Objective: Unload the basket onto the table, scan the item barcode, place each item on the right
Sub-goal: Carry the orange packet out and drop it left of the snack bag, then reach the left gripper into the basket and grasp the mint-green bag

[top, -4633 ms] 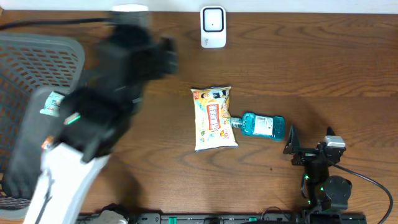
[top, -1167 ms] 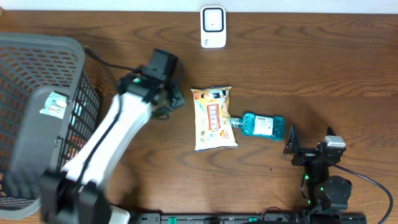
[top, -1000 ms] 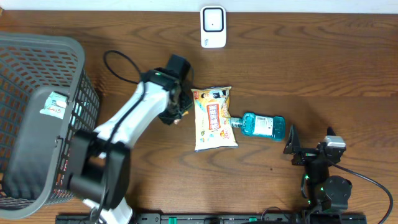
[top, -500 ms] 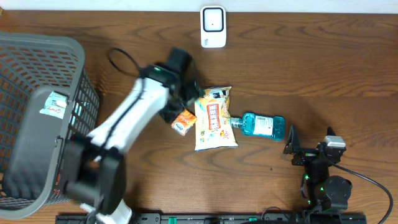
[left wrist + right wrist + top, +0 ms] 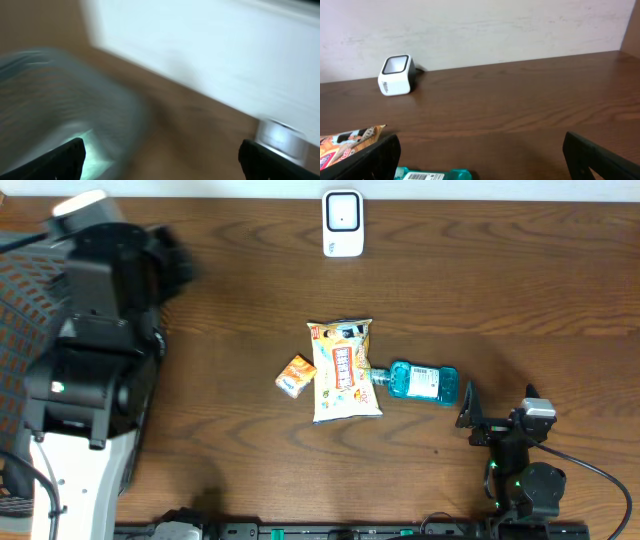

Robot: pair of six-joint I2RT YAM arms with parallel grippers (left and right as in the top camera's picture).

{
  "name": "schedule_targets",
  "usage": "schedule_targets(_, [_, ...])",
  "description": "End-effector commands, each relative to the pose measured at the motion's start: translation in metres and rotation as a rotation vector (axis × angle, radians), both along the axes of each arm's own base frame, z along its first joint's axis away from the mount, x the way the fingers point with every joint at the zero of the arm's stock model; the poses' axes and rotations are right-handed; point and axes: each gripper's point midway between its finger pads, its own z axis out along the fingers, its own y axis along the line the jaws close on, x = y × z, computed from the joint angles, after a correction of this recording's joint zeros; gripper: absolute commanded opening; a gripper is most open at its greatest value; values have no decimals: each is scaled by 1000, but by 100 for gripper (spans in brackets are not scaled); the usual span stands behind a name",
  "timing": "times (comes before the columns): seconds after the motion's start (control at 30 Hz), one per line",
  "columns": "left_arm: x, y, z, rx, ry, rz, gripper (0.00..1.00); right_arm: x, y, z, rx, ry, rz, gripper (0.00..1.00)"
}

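The small orange box lies on the table just beside the left edge of the snack bag. The blue mouthwash bottle sits against the bag's other side, and the white scanner is well apart at the far edge. The left gripper is spread wide with nothing between its fingers (its view is blurred, above the basket), and the right gripper, near the bottle, is likewise wide and empty.
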Motion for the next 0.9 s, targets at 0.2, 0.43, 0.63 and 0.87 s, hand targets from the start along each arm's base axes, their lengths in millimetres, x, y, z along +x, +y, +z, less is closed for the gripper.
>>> schedule_targets(0.2, [-78,142,-87,-266,85,855,98,0,1,0,-7,0,2,99])
schedule_targets(0.43, [-46,154,-153,-613,294,647,98,0,1,0,-7,0,3,99])
schedule_targets(0.63, [-23,166,-206,-736,441,475,98,0,1,0,-7,0,2,99])
schedule_targets(0.87, [-12,179,-278,-742,639,430,98,0,1,0,-7,0,3,99])
